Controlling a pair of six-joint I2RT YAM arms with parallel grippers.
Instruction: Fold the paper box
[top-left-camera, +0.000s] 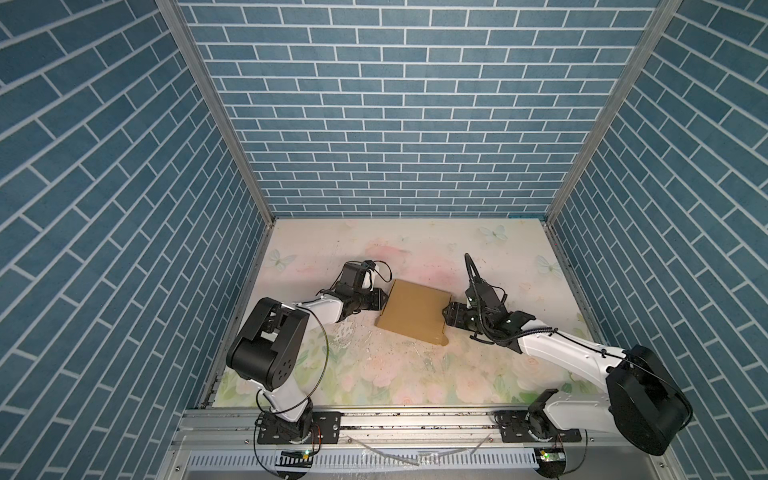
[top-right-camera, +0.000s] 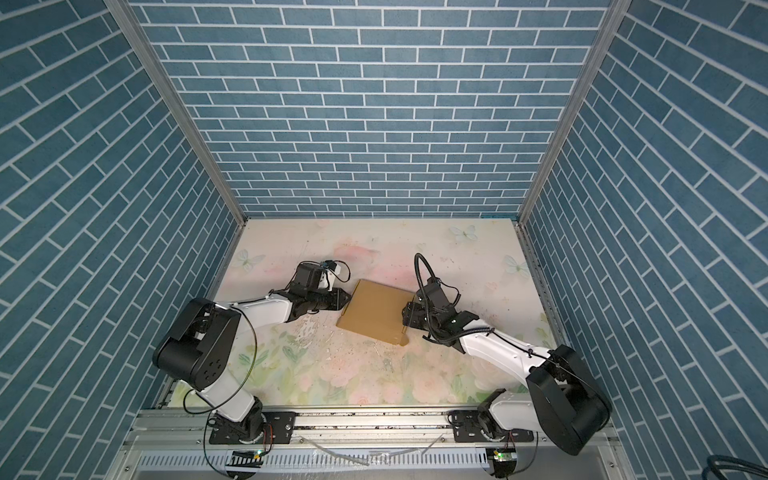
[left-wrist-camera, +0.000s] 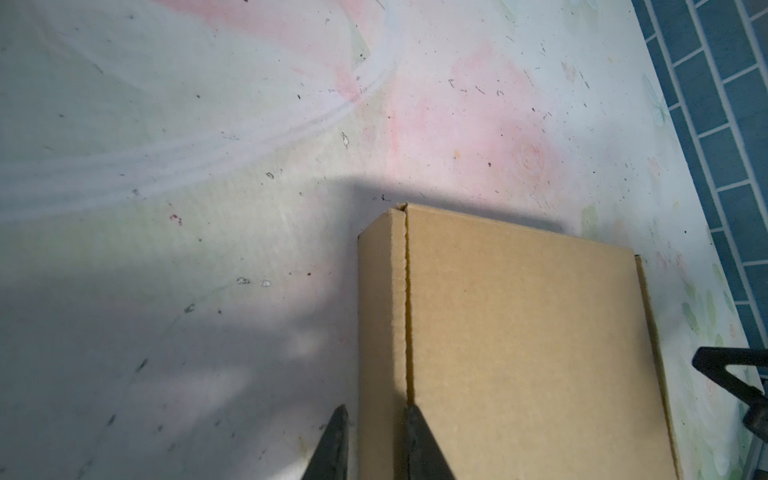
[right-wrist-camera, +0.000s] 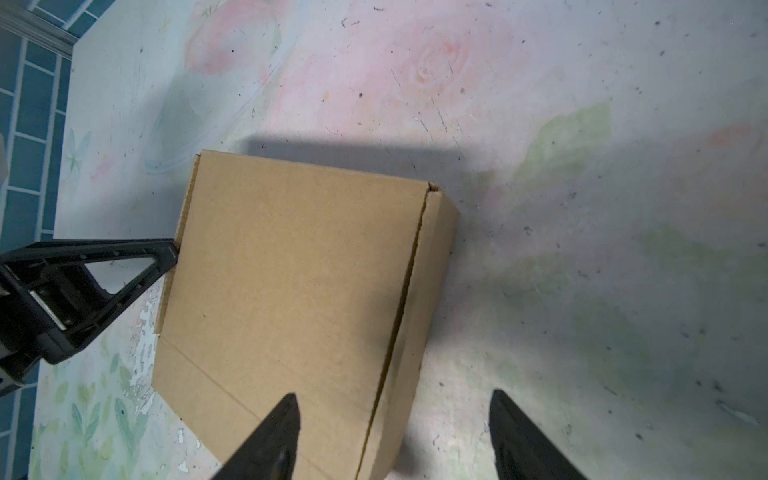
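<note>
Left gripper (left-wrist-camera: 376, 409): jaws are sitting narrow, straddling one side wall of the paper box (left-wrist-camera: 523, 345), one outside the wall and one at the seam where the lid meets it. Cannot tell whether they are actually pinching.

Right gripper (right-wrist-camera: 395, 395): jaws are standing wide apart and gripping nothing. One is hovering over the lid, the other over bare worktop (right-wrist-camera: 602, 291), with the opposite side wall between them.

In both top views the box is lying mid-worktop between the two arms, lid down and shape formed. A small tab (top-left-camera: 444, 341) is poking out at its near right corner.

Judging: the closing step is nearing its end, with the sides being squared. The next move is looking like closing the right jaws on that wall and seating the tab without shoving the box.
</note>
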